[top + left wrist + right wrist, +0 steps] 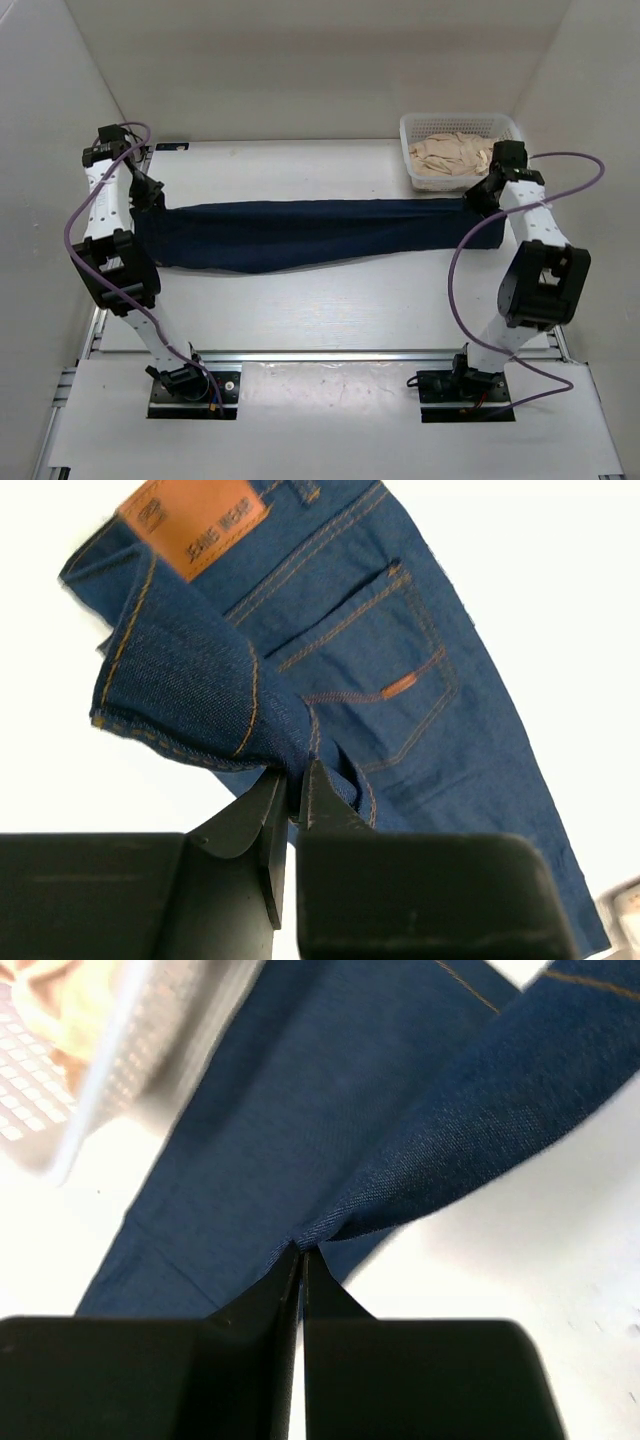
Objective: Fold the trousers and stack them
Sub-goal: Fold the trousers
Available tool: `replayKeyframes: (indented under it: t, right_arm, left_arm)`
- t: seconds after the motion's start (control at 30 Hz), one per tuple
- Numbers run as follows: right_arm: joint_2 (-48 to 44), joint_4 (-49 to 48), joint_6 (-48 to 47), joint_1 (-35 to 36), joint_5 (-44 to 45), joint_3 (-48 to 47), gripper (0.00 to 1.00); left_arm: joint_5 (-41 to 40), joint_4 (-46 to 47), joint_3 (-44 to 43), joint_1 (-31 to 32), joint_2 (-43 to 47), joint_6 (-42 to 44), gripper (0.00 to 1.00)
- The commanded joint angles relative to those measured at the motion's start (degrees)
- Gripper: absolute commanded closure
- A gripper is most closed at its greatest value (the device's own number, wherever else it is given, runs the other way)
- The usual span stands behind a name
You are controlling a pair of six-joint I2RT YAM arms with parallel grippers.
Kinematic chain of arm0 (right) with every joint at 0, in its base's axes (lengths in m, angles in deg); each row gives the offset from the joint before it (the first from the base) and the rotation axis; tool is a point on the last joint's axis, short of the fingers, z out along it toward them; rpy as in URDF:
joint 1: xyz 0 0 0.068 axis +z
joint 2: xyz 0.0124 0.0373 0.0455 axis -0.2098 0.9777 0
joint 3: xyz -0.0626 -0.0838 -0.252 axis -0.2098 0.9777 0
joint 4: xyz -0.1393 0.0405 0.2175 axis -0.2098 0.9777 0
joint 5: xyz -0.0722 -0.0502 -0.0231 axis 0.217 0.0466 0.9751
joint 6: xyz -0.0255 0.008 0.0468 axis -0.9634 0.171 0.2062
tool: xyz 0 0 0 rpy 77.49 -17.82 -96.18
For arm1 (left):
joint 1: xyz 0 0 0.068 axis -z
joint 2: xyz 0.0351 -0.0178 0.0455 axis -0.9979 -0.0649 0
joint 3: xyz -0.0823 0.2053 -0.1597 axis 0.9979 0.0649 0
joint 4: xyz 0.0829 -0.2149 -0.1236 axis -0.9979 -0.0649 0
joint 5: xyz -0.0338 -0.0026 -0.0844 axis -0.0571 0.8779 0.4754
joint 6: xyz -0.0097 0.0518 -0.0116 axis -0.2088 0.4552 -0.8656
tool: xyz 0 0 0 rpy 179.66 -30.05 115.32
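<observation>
Trousers [310, 232] strung right across the table [330, 320], long axis running left to right, one end in each gripper! Over on the left, the left gripper [148, 200] has its fingers pressed nearly together, pinching a bunched fold of denim at the waistband end. The tan leather patch [195, 520] and a back pocket [370, 650] with orange stitching lie just beyond the fingertips. Heavy dark navy denim, thick seams, rumpled there. Through the middle the upper edge pulls straight between the arms while the lower edge sags; whether it brushes the table I can't tell. On the right, the right gripper [480, 197] is clamped tight on a thin pinch of the leg end, where the fabric is smoother. A white plastic basket [408, 150] of pale cloth [452, 155] sits just behind it. Each arm is at its own end, so I'd say the fold turns on both arms carrying one leg across the width onto the other.
</observation>
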Motion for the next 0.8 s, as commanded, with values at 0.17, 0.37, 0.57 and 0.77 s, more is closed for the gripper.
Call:
replayKeyframes:
  t: [0.17,0.37,0.57,0.77]
  right_arm:
    - [11.6,0.6,-7.3,-1.9,6.5,-15.1,0.99]
    - [17.1,2.7,-7.3,-1.4,6.5,-20.4,0.99]
    - [21.8,2.2,-6.8,-0.9,5.4,-26.2,0.99]
    - [20.1,1.8,-8.5,0.5,2.9,-29.0,0.25]
  left_arm:
    - [-9.6,3.7,-6.5,-1.9,-2.7,-0.4,0.89]
    - [-9.6,3.7,-7.7,-1.9,-4.8,-0.4,0.89]
    - [-9.1,4.9,-10.8,-1.9,-10.1,-1.0,0.89]
    - [-3.3,-3.5,-30.7,-1.4,-24.9,1.5,0.38]
